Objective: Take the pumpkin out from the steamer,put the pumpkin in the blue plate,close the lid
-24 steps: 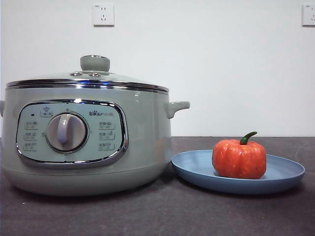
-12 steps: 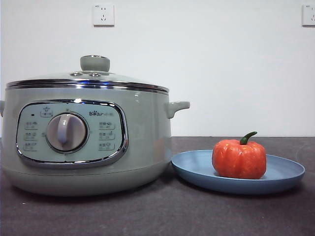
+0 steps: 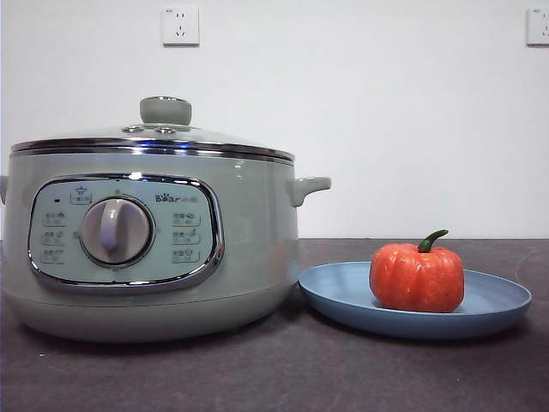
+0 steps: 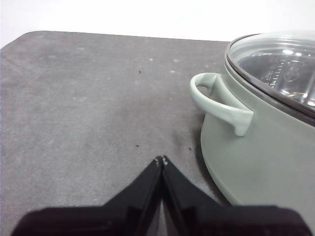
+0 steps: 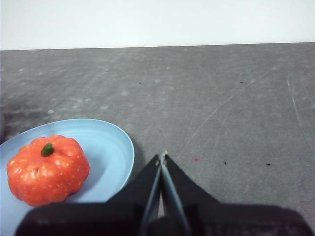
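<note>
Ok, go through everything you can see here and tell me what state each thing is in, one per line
lid: closed, seated on the steamer
steamer: upright on the table, covered
pumpkin: upright on the blue plate, free of both grippers
blue plate: flat on the table beside the steamer
left gripper: shut, holding nothing
right gripper: shut, holding nothing

Even, bright, diffuse illumination is recorded in all three views, with the white wall near overexposure and soft shadows cast on the dark table under the steamer and the blue plate. Small glare spots are noted on the chrome rim of the lid at centre left of the front view and on its glass at upper right of the left wrist view. Slight softness is noted at the lower edge of both wrist views, where the black jaws are out of focus; the front view is rendered sharp, with mild grain.
</note>
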